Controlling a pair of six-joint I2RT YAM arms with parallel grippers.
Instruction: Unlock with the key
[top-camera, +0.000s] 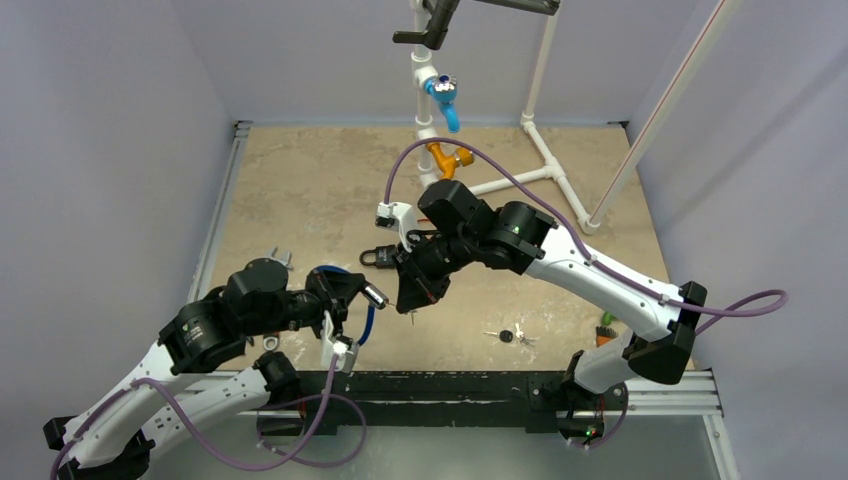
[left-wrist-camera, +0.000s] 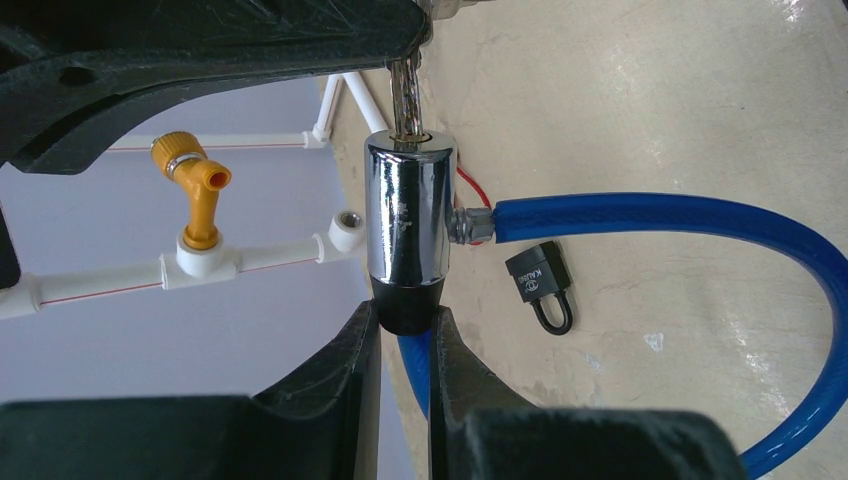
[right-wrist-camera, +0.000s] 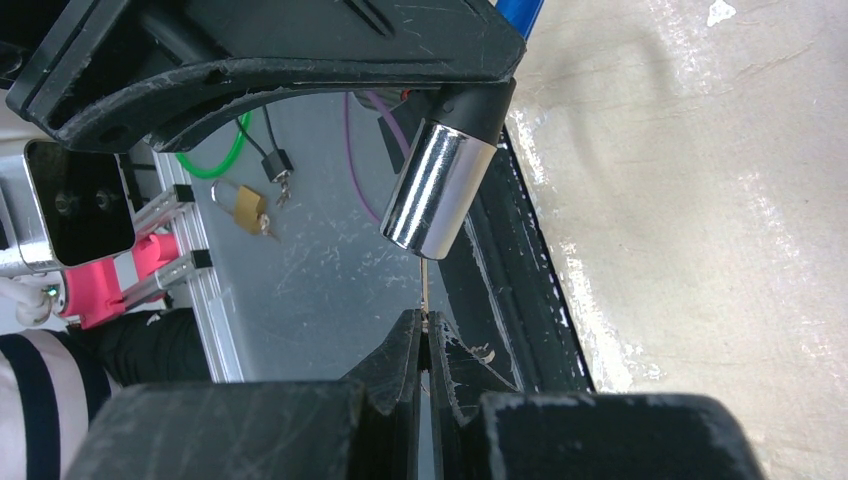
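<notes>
seemingly midway, the left claw (left-wrist-camera: 405, 322) is clamping the chrome lock (left-wrist-camera: 405, 215) by its black end, holding it aloft over the table (top-camera: 300, 180) near its front edge, while the right claw (right-wrist-camera: 423, 325) is pinching the key (left-wrist-camera: 404, 95), its blade sitting in the keyhole; the blue cable (left-wrist-camera: 650, 215) is showing latched, the turn pending

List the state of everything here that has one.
cable lock: lifted, cable end plugged into its side.
key: in the keyhole.
left gripper: shut on the cable lock.
right gripper: shut on the key.
black padlock: lying on the table, shackle closed.
</notes>
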